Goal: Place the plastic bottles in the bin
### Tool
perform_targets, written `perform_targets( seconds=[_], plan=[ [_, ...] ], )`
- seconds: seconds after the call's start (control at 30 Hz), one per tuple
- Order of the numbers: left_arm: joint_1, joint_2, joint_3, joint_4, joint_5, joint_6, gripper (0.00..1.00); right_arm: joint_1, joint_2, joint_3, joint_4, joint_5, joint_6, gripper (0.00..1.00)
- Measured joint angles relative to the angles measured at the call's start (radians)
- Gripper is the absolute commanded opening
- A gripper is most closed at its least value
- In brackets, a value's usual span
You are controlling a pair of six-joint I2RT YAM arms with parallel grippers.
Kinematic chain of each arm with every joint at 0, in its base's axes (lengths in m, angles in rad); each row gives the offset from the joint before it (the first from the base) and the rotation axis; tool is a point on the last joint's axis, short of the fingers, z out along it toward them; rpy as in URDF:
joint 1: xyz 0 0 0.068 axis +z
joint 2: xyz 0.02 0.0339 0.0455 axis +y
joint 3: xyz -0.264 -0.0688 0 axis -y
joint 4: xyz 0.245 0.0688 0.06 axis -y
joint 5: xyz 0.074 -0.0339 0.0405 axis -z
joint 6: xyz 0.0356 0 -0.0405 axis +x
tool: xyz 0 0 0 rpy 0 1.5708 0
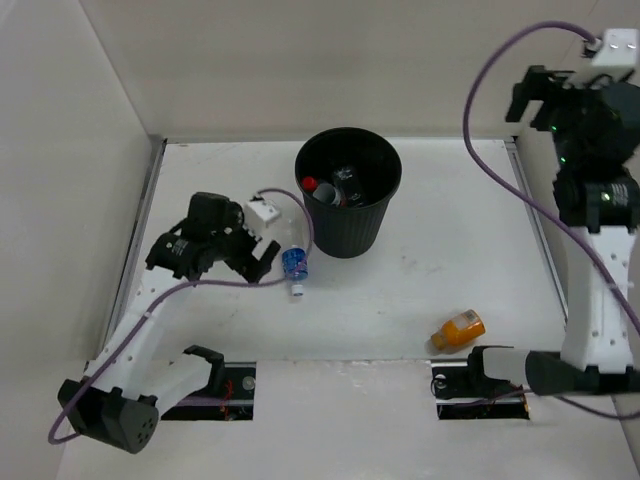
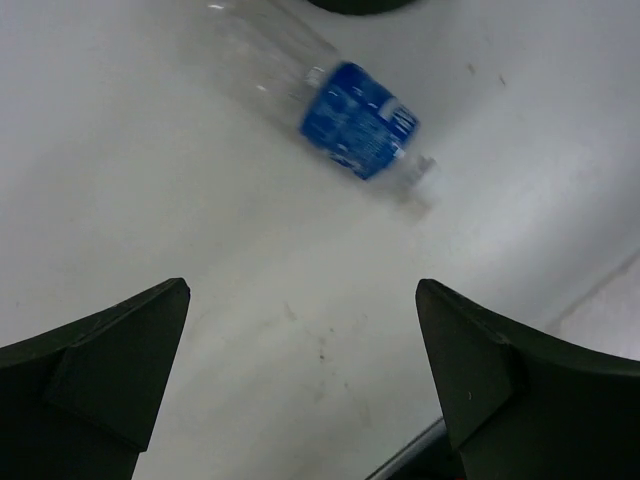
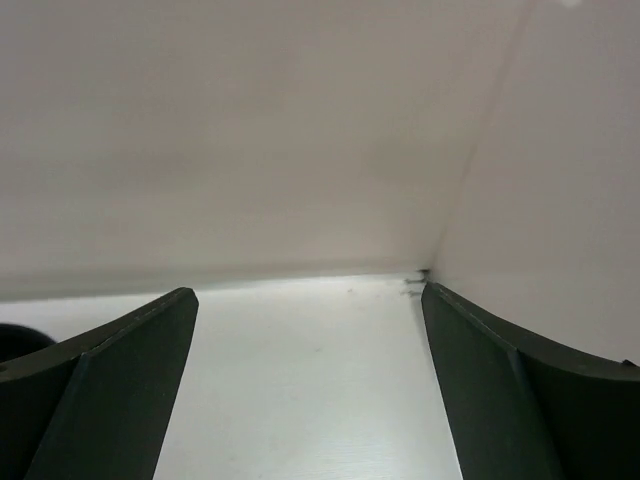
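Observation:
The black bin point(image 1: 348, 215) stands at the back middle of the table. Inside it lie a clear bottle with a red cap point(image 1: 312, 187) and another clear bottle point(image 1: 347, 181). The blue-label bottle point(image 1: 294, 263) lies on its side on the table just left of the bin, and shows in the left wrist view point(image 2: 358, 120). My left gripper point(image 1: 258, 258) is open and empty, just left of that bottle point(image 2: 300, 300). The orange bottle point(image 1: 459, 330) lies at the front right. My right gripper point(image 1: 532, 95) is raised at the back right, open and empty point(image 3: 305, 300).
Walls enclose the table at the back and left. A purple cable point(image 1: 500, 170) loops from the right arm over the right side of the table. The bin's rim shows at the left edge of the right wrist view point(image 3: 12, 342). Two arm-base cutouts point(image 1: 225, 392) sit at the near edge.

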Motion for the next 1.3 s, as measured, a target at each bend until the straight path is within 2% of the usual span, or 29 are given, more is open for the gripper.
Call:
perform_targets(
  seconds=[0.2,0.4,0.57,0.77,0.9,0.97,1.1,1.3],
  plan=[
    [-0.277,-0.1,-0.044,-0.056,-0.042,0.173,1.0,-0.182,-0.251,-0.119,-0.01,-0.034,-0.003,1.0],
    [-0.415,-0.042,-0.082,0.004,-0.106,0.175,1.0,-0.251,-0.401,-0.224,-0.034,-0.057,0.003,1.0],
    [-0.538,-0.082,-0.245,0.073,-0.097,0.422,1.0,-0.261,-0.475,-0.253,-0.061,-0.074,0.013,1.0],
    [-0.526,-0.134,-0.293,0.018,-0.003,0.859,0.98,-0.295,-0.535,-0.279,-0.069,-0.083,0.016,1.0],
    [-0.441,-0.139,-0.294,-0.052,0.076,1.199,0.97,-0.328,-0.567,-0.311,-0.076,-0.108,0.02,1.0],
    [-0.403,-0.111,-0.294,-0.082,0.101,1.312,0.97,-0.34,-0.58,-0.326,-0.079,-0.123,0.031,1.0],
    [-0.344,0.008,-0.294,-0.101,0.128,1.437,0.97,-0.348,-0.604,-0.344,-0.087,-0.153,0.07,1.0],
    [-0.303,0.167,-0.293,-0.061,0.126,1.502,0.98,-0.348,-0.674,-0.361,-0.098,-0.183,0.134,1.0]
  ],
)
